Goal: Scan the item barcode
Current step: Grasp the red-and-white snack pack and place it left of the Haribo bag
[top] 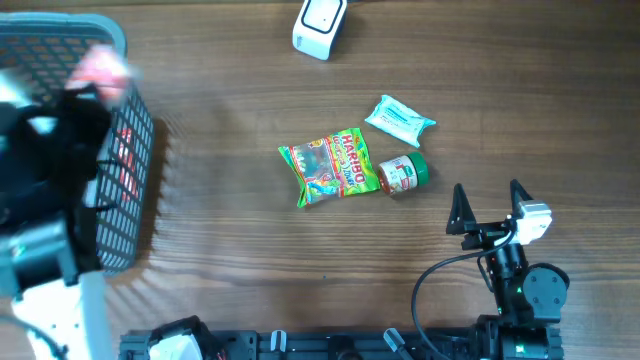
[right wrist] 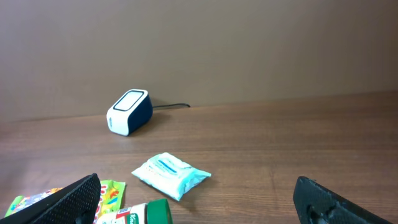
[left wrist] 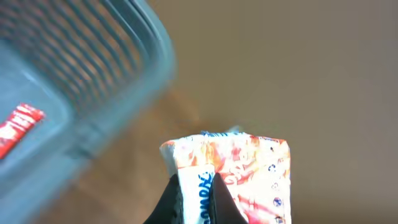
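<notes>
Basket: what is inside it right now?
One red-and-white packet shows inside the basket. In the overhead view the left arm covers most of the interior, so other items cannot be ruled out. The left gripper grips a pink packet.

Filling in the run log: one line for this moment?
left pincer shut on packet near basket | right pincer open | scanner on table

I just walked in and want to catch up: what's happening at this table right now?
The left gripper is shut on a pink-and-white packet, held up by the rim of the grey basket. The right gripper is open and empty near the front of the table. A Haribo bag, a green-capped jar and a white pack lie mid-table; the scanner sits at the far edge.
</notes>
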You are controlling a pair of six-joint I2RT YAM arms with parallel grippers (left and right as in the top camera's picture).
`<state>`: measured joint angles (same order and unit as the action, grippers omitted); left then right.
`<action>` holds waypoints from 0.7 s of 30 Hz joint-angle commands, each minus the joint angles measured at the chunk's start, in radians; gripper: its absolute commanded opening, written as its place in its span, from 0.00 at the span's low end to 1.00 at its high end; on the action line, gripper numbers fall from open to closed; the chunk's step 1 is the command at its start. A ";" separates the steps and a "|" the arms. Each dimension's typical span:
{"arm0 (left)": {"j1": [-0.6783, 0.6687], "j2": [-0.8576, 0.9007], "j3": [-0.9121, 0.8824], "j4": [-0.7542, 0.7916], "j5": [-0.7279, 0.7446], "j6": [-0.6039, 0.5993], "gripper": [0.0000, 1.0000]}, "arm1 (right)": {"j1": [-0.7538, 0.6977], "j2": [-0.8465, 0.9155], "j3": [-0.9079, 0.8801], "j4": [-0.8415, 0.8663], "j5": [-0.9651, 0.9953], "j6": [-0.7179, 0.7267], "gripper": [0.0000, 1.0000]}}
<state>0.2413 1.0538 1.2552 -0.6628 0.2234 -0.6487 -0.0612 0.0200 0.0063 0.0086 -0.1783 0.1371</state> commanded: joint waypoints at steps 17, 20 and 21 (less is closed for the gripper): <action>-0.684 0.713 -0.256 0.075 -0.118 -0.068 0.45 | 0.003 -0.006 -0.001 0.005 0.006 -0.005 1.00; -0.674 0.660 -0.190 -0.013 -0.235 -0.062 0.91 | 0.003 -0.006 -0.001 0.005 0.006 -0.005 1.00; -0.660 0.615 -0.126 -0.092 -0.328 -0.062 1.00 | 0.003 -0.006 -0.001 0.005 0.006 -0.005 1.00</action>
<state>-0.4427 1.7481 1.0229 -0.6666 0.0521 -0.7132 -0.0612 0.0204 0.0063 0.0086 -0.1783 0.1371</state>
